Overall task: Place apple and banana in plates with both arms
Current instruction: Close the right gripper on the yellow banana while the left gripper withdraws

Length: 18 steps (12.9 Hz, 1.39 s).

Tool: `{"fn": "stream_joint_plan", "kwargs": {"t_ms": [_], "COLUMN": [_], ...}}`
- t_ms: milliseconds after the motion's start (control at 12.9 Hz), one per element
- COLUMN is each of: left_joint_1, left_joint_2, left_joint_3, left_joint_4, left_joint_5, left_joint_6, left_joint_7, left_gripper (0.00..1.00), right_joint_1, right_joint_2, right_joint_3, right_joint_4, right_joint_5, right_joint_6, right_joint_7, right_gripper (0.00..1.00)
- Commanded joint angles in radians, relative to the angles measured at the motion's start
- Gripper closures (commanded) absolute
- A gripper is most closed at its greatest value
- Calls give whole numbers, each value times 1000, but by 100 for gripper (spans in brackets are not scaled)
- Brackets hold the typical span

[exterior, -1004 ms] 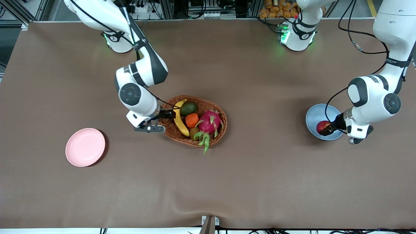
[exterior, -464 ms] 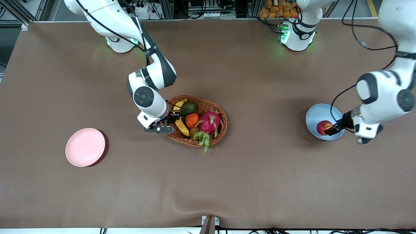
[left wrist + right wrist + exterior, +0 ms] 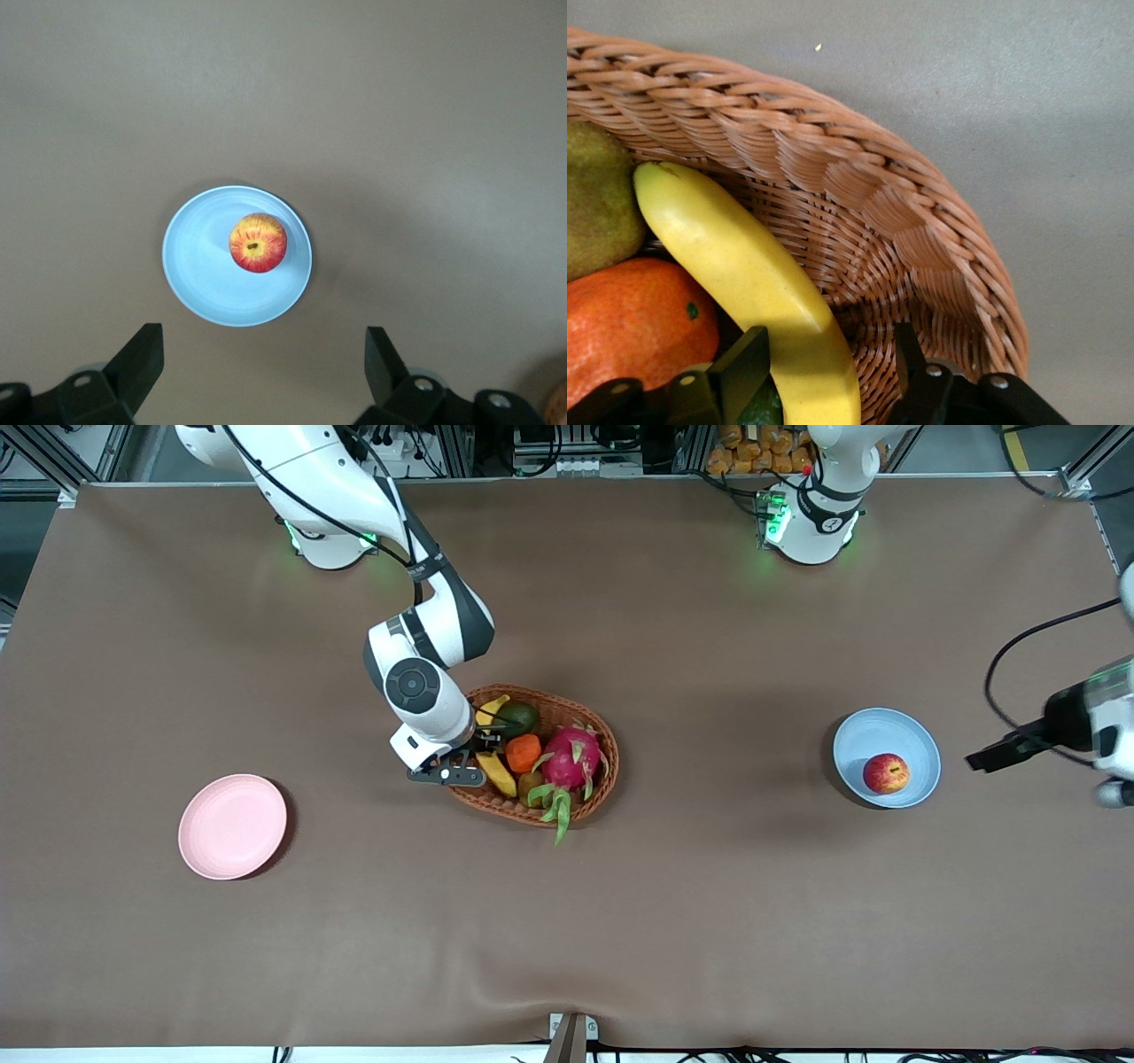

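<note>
The apple [image 3: 886, 773] [image 3: 258, 242] lies free in the pale blue plate [image 3: 873, 731] [image 3: 204, 274]. My left gripper [image 3: 979, 762] [image 3: 263, 341] hangs open and empty in the air, beside that plate toward the left arm's end of the table. The banana [image 3: 503, 778] [image 3: 744, 257] lies in the wicker basket [image 3: 602, 731] [image 3: 859, 177], along the rim facing the right arm's end of the table. My right gripper [image 3: 483, 742] [image 3: 828, 341] is down in the basket, part open astride the banana, with one finger [image 3: 744, 363] against its side. The pale pink plate [image 3: 232, 826] is bare.
Also in the basket are a tangerine [image 3: 524, 751] [image 3: 629, 328], a green fruit [image 3: 518, 717], a pink dragon fruit [image 3: 571, 760] and a kiwi [image 3: 530, 786]. The pink plate lies nearer the front camera than the basket, toward the right arm's end.
My left gripper opened, let go of the apple in the blue plate and drew away toward its end of the table. My right gripper moved onto the banana and partly closed.
</note>
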Motion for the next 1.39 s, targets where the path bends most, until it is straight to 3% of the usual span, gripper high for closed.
{"fn": "stream_joint_plan", "kwargs": {"t_ms": [0, 155, 386, 541, 695, 773, 927, 1004, 1159, 1313], "left_joint_1": [-5, 1, 4, -47, -222, -264, -301, -359, -449, -442], "left_joint_2": [-11, -78, -105, -186, -233, -256, -290, -333, -378, -361], "left_joint_3": [-47, -67, -53, 5, 173, 210, 225, 276, 355, 360], "left_joint_4": [111, 125, 128, 86, 44, 21, -16, -68, -120, -116], "left_joint_5": [40, 68, 63, 54, 49, 48, 40, 38, 40, 45], "left_joint_6": [-130, -155, -156, -161, -204, -205, -205, -196, -169, -170], "left_joint_7": [17, 29, 174, 195, 195, 195, 193, 190, 190, 196], "left_gripper": [0, 0, 0, 0, 0, 0, 0, 0, 0, 0], "right_joint_1": [20, 47, 52, 49, 52, 52, 49, 48, 45, 38], "right_joint_2": [35, 38, 37, 32, 36, 36, 37, 36, 29, -2], "right_joint_3": [-8, -7, -5, -7, -7, -7, -7, -7, -8, -11], "right_joint_4": [0, 2, 9, 6, 3, 2, 0, 0, 0, 2], "right_joint_5": [16, 29, 86, 89, 88, 88, 86, 86, 82, 79], "right_joint_6": [19, 28, 32, 29, 34, 35, 32, 32, 26, 12], "right_joint_7": [55, 95, 108, 108, 102, 99, 94, 92, 91, 91], "right_gripper": [33, 32, 30, 30, 33, 43, 73, 85, 98, 100]}}
